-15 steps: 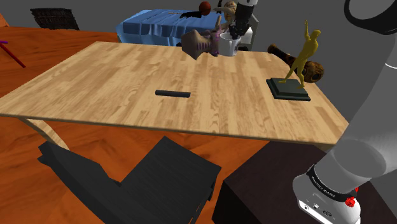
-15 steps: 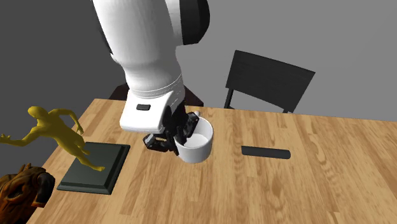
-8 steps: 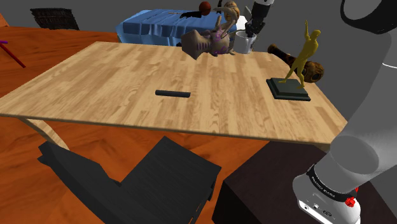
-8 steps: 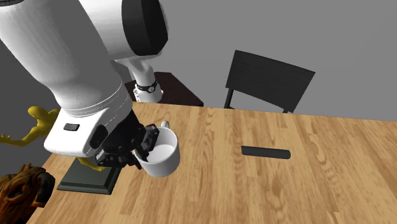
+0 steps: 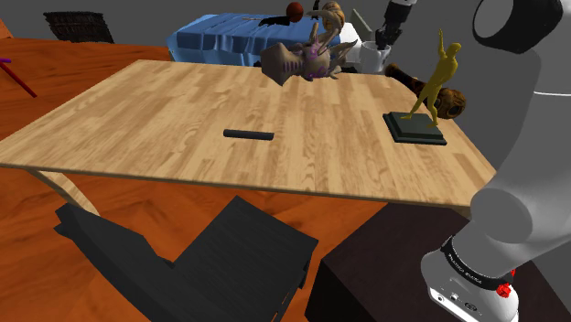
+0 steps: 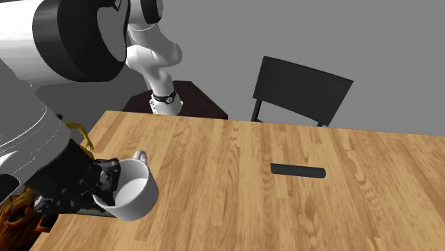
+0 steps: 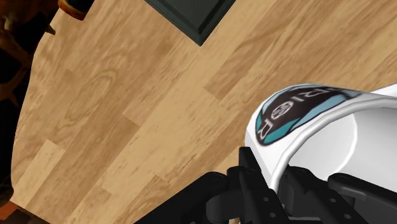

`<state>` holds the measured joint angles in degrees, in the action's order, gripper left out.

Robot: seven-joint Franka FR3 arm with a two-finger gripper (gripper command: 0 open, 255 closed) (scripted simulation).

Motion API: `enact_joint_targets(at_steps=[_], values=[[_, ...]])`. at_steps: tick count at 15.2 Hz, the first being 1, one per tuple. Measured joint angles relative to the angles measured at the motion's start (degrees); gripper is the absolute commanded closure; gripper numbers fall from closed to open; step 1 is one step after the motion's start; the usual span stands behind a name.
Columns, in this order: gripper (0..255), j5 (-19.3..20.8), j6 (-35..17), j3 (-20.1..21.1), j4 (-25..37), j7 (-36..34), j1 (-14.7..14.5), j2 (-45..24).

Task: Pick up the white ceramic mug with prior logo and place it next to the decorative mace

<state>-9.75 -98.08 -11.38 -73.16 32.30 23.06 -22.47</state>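
The black gripper [image 6: 105, 184] grips the wall of the white mug [image 6: 130, 191] with its teal logo. It holds the mug above the wooden table's [image 6: 285, 207] far right corner in the shoulder view, to the left of both the mace [image 5: 300, 60] and the golden figurine [image 5: 437, 78].

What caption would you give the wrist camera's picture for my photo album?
White mug with a teal logo, its rim clasped in the black gripper, over a wooden table.

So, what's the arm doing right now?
Gripper shut on white mug wall. Mug aloft over wooden table corner. Gold figurine on dark base nearby.
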Motion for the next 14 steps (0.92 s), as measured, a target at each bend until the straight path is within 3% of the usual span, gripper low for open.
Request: enact_joint_targets(at_steps=[5,14], values=[[255,-1.54,2.79,-1.08,7.05,4.82,4.58,-4.9],[255,-1.74,-3.9,-1.08,0.12,6.08,4.4,-4.78]])
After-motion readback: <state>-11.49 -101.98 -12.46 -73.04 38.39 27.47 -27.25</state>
